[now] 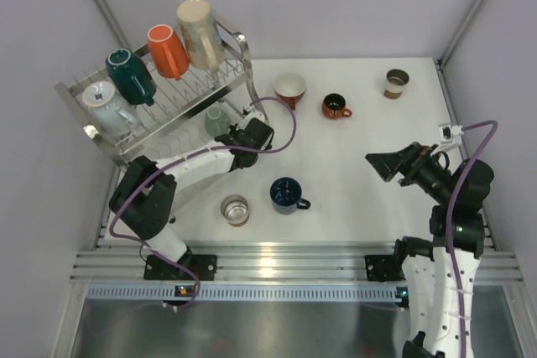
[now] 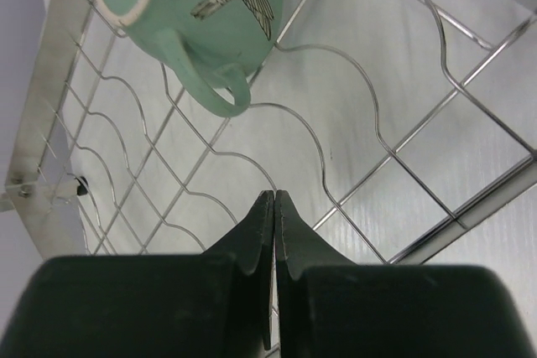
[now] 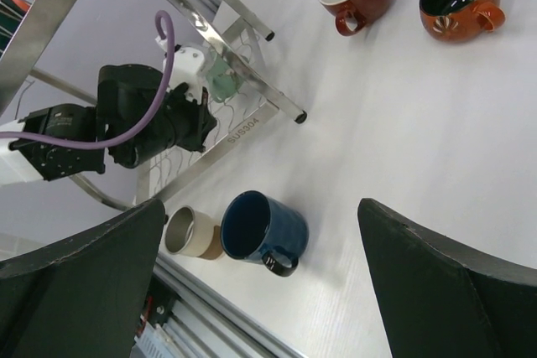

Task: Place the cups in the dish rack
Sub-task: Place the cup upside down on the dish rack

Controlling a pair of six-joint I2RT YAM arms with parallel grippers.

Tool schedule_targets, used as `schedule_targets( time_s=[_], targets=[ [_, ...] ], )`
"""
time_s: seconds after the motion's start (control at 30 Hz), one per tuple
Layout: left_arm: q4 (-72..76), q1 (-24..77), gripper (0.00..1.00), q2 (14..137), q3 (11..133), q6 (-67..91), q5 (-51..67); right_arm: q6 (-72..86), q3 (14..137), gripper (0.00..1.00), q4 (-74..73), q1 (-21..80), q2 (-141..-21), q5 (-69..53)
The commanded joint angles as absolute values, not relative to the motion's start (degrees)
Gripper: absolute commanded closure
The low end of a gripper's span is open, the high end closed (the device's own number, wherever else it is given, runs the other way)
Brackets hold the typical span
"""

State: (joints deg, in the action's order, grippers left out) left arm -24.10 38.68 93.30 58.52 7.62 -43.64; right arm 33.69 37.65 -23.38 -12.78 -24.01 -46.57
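Top external: two-tier steel wire dish rack point(image 1: 180, 90) stands far left. Left wrist: my left jaws are closed, empty, over its lower tier, apart from the mint-green ceramic mug point(image 2: 201, 14) lying there. Right wrist: my right jaws gape empty above the white desk point(image 3: 403, 123).

The mint cup point(image 1: 216, 120) lies on the lower tier of the dish rack point(image 1: 248, 64), just beside the left arm's jaws

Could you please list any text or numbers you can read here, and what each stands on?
"SUS304": on a lower rail of the dish rack.
Dark square label on the pale cup in the rack: too small to read.
Nothing else is legible.
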Motion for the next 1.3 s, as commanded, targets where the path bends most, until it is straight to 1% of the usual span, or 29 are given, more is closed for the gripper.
schedule_targets(
  time_s=[0.0, 0.13, 0.5, 0.83, 0.9, 1.2, 1.27],
  targets=[
    [-20.92, 38.41, 1.00, 93.86, 62.31, 4.31, -46.84, 31.91, 40.08, 0.01, -23.64, -11.60, -23.64, -45.79],
    [-20.30, 36.92, 1.00, 94.75, 63.81, 3.60, -44.21, 31.29, 40.78, 0.01, -24.34, -11.34, -23.82, -45.35],
    [-20.21, 34.81, 1.00, 97.12, 65.21, 1.23, -43.68, 30.15, 41.40, 0.01, -24.87, -10.99, -24.78, -44.03],
    [-20.04, 34.80, 1.00, 99.67, 64.42, -1.14, -46.93, 30.15, 40.96, 0.01, -24.52, -10.99, -24.96, -43.68],
    [-20.04, 35.24, 1.00, 99.84, 64.42, -0.62, -48.86, 30.15, 40.87, 0.01, -24.61, -10.99, -24.79, -43.59],
    [-20.30, 38.05, 1.00, 96.86, 62.76, 4.83, -47.55, 30.23, 40.87, 0.01, -24.61, -10.99, -24.79, -43.51],
    [-20.39, 38.49, 1.00, 95.80, 62.05, 6.06, -49.29, 30.15, 41.22, 0.02, -24.96, -10.99, -24.61, -43.68]
  ],
)
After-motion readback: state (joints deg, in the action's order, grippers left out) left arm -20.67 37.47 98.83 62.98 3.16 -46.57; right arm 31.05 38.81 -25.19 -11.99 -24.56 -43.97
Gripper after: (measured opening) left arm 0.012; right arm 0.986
